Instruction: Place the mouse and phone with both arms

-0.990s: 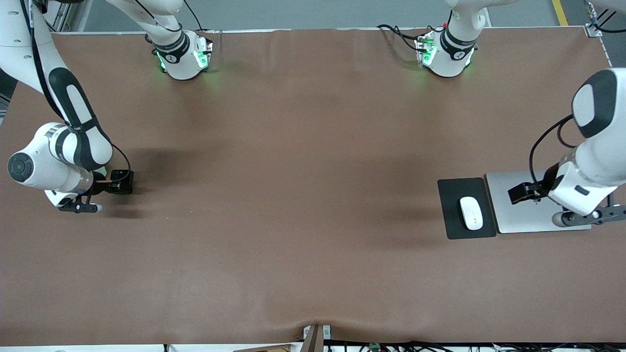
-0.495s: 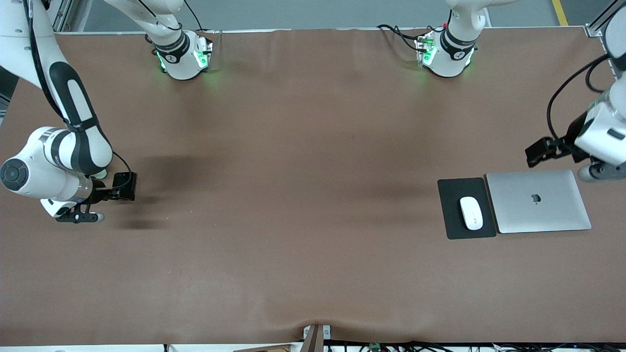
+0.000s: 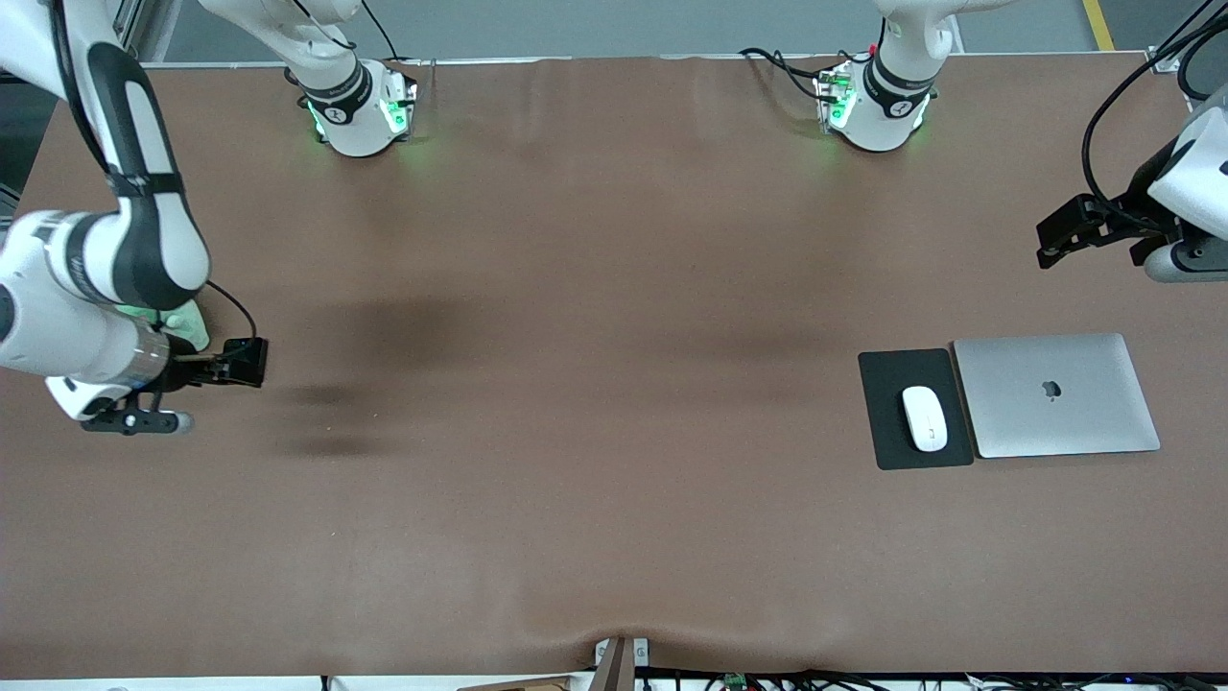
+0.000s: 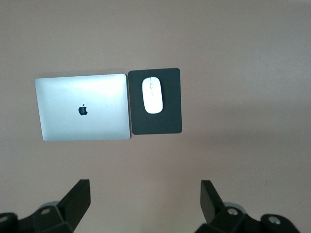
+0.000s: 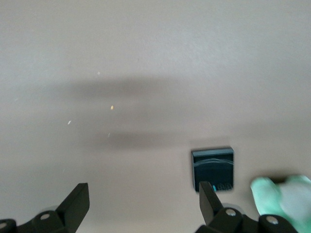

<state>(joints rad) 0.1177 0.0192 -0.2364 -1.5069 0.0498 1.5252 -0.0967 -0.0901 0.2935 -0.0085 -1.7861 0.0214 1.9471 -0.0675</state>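
The mouse (image 3: 924, 418) sits on a black mouse pad (image 3: 911, 408) near the left arm's end of the table, lengthwise down the pad's middle, with a closed silver laptop (image 3: 1055, 394) lying just beside the pad, closer to that end. It looks light, rigid and glossy, so I'd judge it slippery; the narrow flanks are the place to pinch it, not the domed top.

Now the phone (image 5: 212, 168): the small black square lies flat on the brown table (image 3: 595, 384) near the right arm's end, with a pale green thing (image 5: 284, 194) just beside it, hard to make out. In the front view the right arm hides that spot. The phone looks stiff, thin and smooth-faced; lying flat, it offers only its thin edges, so a grip there would need care.

The right gripper (image 5: 143, 204) hovers above the table with the phone under one finger, jaws spread wide and empty. The left gripper (image 4: 146, 204) hangs high over the table's edge at the left arm's end, jaws wide too, holding nothing, looking down on mouse, pad and laptop.

No containers anywhere here. Both items look set down, to my eye.
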